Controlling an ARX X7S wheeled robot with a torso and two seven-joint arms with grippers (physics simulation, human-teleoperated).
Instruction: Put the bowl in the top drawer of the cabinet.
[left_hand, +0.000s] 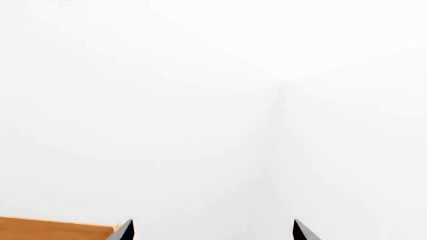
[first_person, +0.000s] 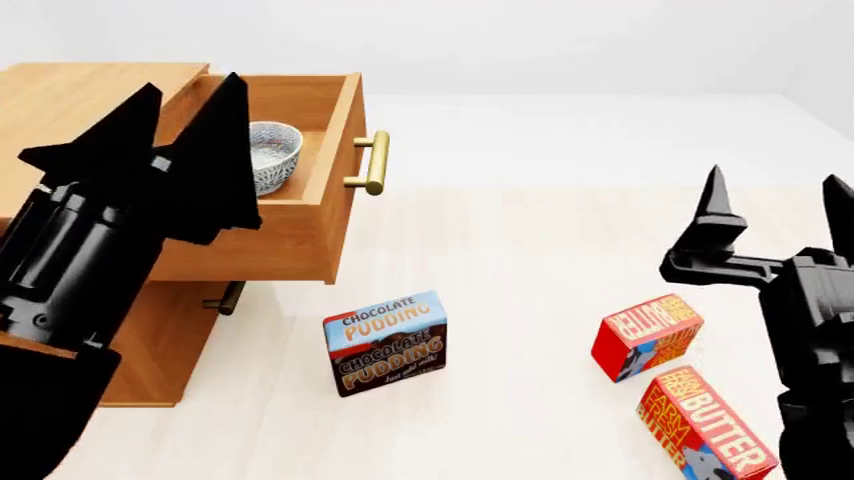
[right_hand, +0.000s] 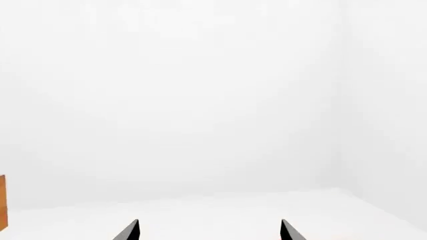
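the cabinet (first_person: 80, 110) stands at the left of the head view, with the top drawer (first_person: 314, 190) pulled out toward the right. the bowl (first_person: 275, 152) sits inside that drawer, near its front panel. the lower drawer's handle (first_person: 227, 297) shows beneath it. on the floor (first_person: 534, 250), the pudding box (first_person: 387, 342) stands just right of the cabinet's foot. two butter boxes lie well to its right: one (first_person: 647, 335) farther back, the other (first_person: 707, 425) nearer the robot, just beside it.
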